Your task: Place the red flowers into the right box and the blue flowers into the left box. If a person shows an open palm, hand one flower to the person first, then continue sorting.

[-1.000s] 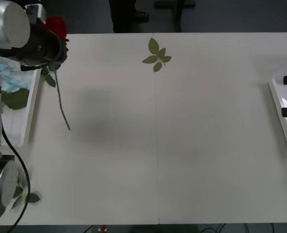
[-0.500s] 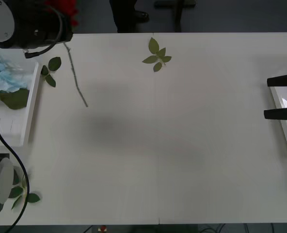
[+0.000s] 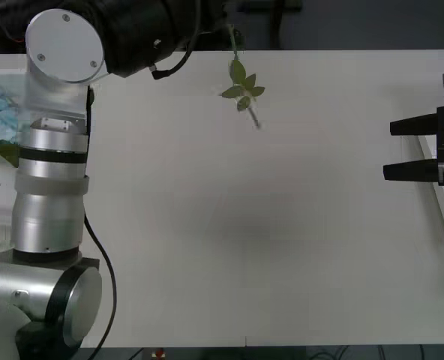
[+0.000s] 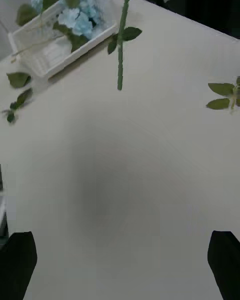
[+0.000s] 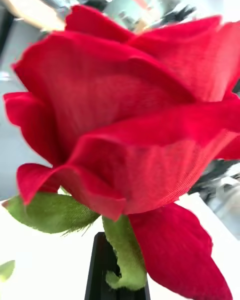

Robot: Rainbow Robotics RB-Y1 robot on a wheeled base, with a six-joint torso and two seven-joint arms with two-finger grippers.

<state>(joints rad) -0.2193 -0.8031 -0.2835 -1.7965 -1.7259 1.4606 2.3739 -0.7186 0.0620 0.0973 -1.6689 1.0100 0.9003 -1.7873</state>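
Left arm raised over the far left of the table (image 3: 229, 225). I hold a red rose (image 5: 130, 115) in the left gripper (image 5: 117, 260): the bloom stands directly above the dark fingers, which are closed on the stem just under it. From the right wrist camera the stem (image 4: 122, 40) hangs free in the air, its cut end clear of the tabletop; in the front view its lower end (image 3: 246, 105) crosses a loose leaf sprig (image 3: 242, 84) lying on the table.

The right gripper (image 3: 415, 148) hovers near the right edge, its black fingers spread apart and holding nothing, just beside the rim of the right box (image 3: 439, 196).

The left box (image 4: 60, 50), well away from the right gripper across the table, already contains blue flowers (image 4: 77, 20); more loose leaves (image 4: 17, 87) lie beside it.

Progress, as I judge it: the blue sorting looks largely done, since no blue flower lies loose on the table. This rose has yet to reach the right box, well apart from the left gripper. I cannot tell how many roses that box holds.
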